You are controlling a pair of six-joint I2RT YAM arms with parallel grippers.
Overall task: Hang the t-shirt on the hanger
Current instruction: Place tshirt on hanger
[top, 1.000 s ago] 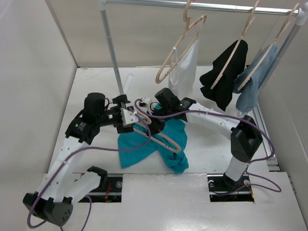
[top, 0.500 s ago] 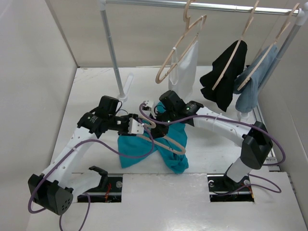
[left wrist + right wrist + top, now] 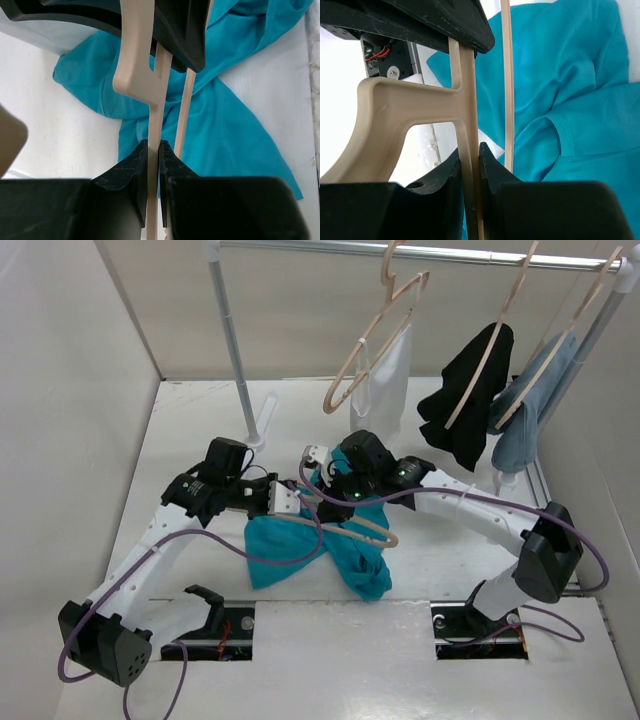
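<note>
The left claw (image 3: pixel 153 150) was pinched tight on a thin bar of the hanger (image 3: pixel 131 75), with both fingers pressed flat against the wood. The right claw (image 3: pixel 468 152) was clamped on the hanger too, squeezing the slim bar just below the root of the hook. The two claws faced each other at close range, each with the other's black fingers directly ahead. The t-shirt (image 3: pixel 285 545) lay crumpled on the tabletop (image 3: pixel 430 560) beneath both claws, spreading out below them towards the arm bases. The hanger's bars crossed over it. Whether any cloth was threaded onto the hanger could not be told.
</note>
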